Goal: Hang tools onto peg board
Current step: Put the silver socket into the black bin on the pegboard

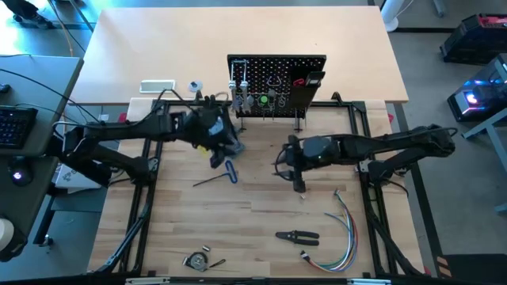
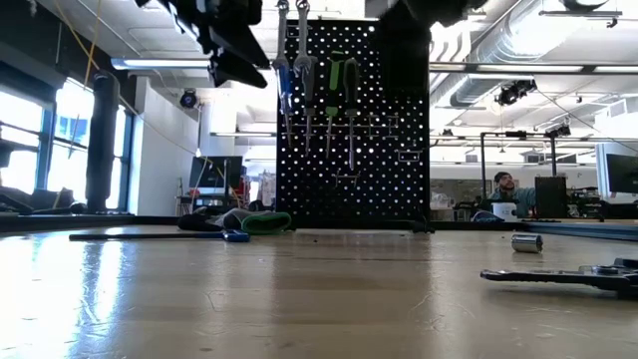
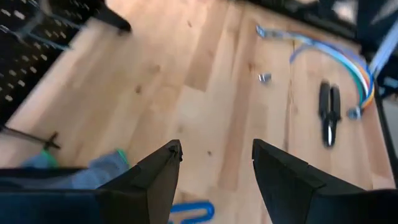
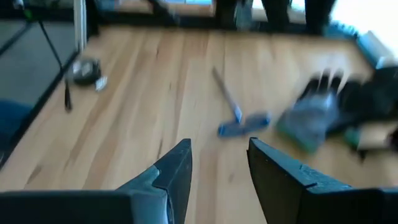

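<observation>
Your left pincer (image 1: 224,146) hangs just in front of the peg board's left end, above the tabletop (image 1: 238,214), its jaws parted and nothing between them; the left wrist view shows wood and part of a blue handle down on the tabletop between the two fingers (image 3: 155,180). Just below it lies the blue-handled hex key (image 1: 226,174), flat on the tabletop, and close by sits a grey and green glove (image 4: 308,124), which is not yours to hang.

Your right pincer (image 1: 299,187) is out over the middle of the tabletop, in front of the board's right half. Its jaws also stand apart and hold nothing; through its wrist view you look across at the hex key and the glove.

The peg board (image 1: 277,83) stands upright at the back of the wooden tabletop. It already carries several tools: silver wrenches (image 2: 292,65) on the left, green-handled screwdrivers (image 2: 344,85) beside them, and a red-handled tool (image 1: 299,81) toward the right. So a fair part of the job looks done.

Left on the tabletop are the hex key, a pair of black pliers (image 1: 297,236) near the front, and a small round tool (image 1: 196,260) at the front left. The bundle of coloured wires (image 1: 341,233) near the pliers stays where it is. The hex key is nearest your left pincer, so it looks like the natural next pick.
</observation>
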You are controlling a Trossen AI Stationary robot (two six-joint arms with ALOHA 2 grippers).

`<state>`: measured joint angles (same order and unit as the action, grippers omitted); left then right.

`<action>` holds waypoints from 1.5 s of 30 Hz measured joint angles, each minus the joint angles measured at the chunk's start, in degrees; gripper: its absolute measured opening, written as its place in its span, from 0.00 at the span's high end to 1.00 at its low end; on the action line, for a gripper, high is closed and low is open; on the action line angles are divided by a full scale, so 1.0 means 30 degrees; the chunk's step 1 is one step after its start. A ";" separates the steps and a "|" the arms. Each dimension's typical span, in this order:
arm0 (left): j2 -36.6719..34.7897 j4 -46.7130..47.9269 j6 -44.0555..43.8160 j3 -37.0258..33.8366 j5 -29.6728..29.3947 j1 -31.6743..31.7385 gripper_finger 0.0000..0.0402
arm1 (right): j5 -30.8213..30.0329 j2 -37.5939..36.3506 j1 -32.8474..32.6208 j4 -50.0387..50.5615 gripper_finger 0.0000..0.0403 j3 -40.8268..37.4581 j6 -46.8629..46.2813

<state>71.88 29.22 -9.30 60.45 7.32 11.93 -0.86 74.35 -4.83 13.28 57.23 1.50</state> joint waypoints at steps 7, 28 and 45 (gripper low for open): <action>0.0021 -0.1912 -0.0380 -0.2175 -0.1716 -0.3174 0.52 | -0.0086 0.0023 -0.1293 0.4419 0.62 0.0000 -0.2563; 0.2742 -2.0756 -0.2916 -1.2509 -0.5629 -0.7170 0.52 | -0.2393 0.7201 -0.4681 1.0353 0.62 0.0000 -0.1358; 0.7742 -2.5967 -0.3366 -1.2495 -0.5490 -0.7287 0.52 | -0.2397 0.8757 -0.3503 1.0943 0.66 0.0007 0.1806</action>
<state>95.10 -48.68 -19.40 22.96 -9.15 -9.93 -8.05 100.62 -15.34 46.11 57.25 6.92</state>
